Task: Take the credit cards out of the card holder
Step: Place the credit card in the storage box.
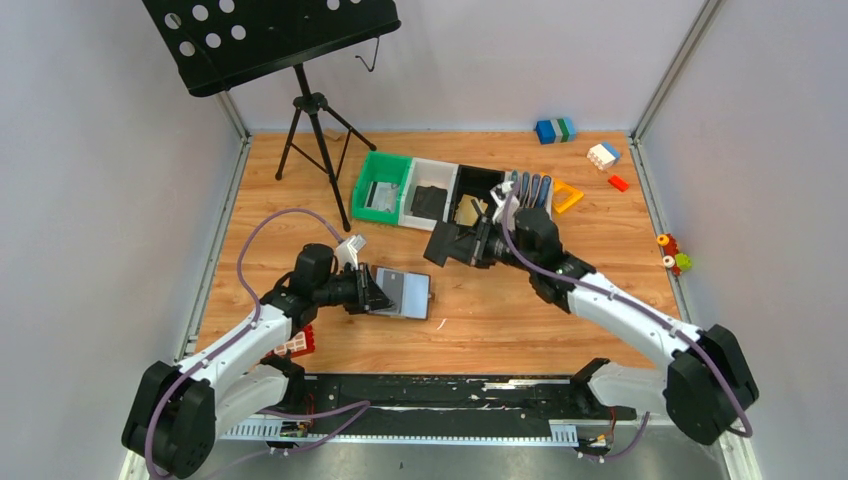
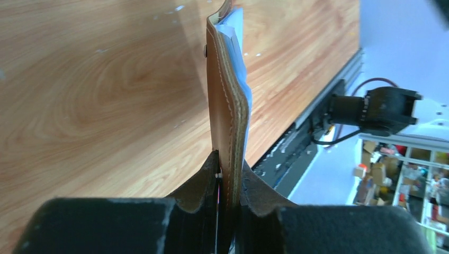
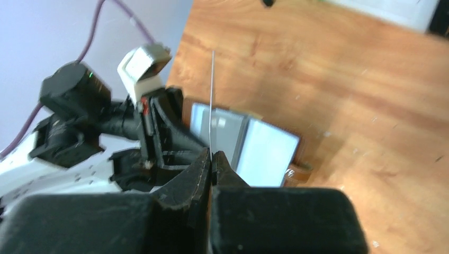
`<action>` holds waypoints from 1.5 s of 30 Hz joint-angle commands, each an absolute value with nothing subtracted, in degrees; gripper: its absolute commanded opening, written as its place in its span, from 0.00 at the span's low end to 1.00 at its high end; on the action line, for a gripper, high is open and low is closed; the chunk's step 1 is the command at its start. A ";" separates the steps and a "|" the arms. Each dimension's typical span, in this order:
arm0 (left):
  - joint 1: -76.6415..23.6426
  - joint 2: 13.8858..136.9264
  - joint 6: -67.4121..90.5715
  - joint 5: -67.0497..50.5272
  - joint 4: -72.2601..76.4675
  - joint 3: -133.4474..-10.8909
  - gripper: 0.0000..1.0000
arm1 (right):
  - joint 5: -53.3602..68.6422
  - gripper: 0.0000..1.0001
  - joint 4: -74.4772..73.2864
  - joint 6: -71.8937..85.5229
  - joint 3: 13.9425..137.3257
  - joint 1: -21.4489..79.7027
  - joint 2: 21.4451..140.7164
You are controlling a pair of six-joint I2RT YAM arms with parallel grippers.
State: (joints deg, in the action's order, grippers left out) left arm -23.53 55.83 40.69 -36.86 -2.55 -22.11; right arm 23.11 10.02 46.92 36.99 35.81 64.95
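Left claw (image 2: pixel 230 172) clamps card holder (image 2: pixel 227 106), pointing right | right claw (image 3: pixel 212 159) clamps credit card (image 3: pixel 212 95)

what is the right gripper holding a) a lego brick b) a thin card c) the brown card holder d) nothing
b: the right gripper is shut on a thin card, seen edge-on in its wrist view, while the left gripper clamps the card holder.

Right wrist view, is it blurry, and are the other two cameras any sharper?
Right wrist view: soft throughout, the credit card only a thin edge-on line in the right gripper. Left wrist view: card holder stitching crisp, bright background washed out. Top external view: evenly lit, sharp.
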 commanded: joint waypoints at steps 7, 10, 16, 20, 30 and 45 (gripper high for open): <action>-23.29 55.37 32.59 -29.59 -12.09 -25.40 0.18 | 12.75 0.00 -8.41 30.77 63.60 33.73 87.66; -23.29 55.33 32.72 -29.09 -11.92 -25.23 0.18 | 13.81 0.00 -10.40 30.16 71.43 32.39 95.96; -23.32 55.32 33.04 -28.66 -11.38 -25.05 0.18 | 18.52 0.00 -14.04 29.26 84.73 29.74 109.59; -23.29 55.07 33.42 -28.84 -10.93 -24.73 0.18 | 17.00 0.00 -15.51 28.26 90.59 28.87 115.28; -23.29 55.56 33.12 -28.80 -11.08 -24.81 0.18 | 14.39 0.02 -18.99 25.16 103.02 27.63 124.36; -23.29 55.09 33.31 -28.88 -11.60 -25.66 0.19 | 13.01 0.44 -20.07 22.84 99.58 26.78 113.92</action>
State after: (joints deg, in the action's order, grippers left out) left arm -23.53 55.83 34.13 -28.58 -12.38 -23.05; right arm 12.29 -21.30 25.10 102.39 26.98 124.33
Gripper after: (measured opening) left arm 0.193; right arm 0.408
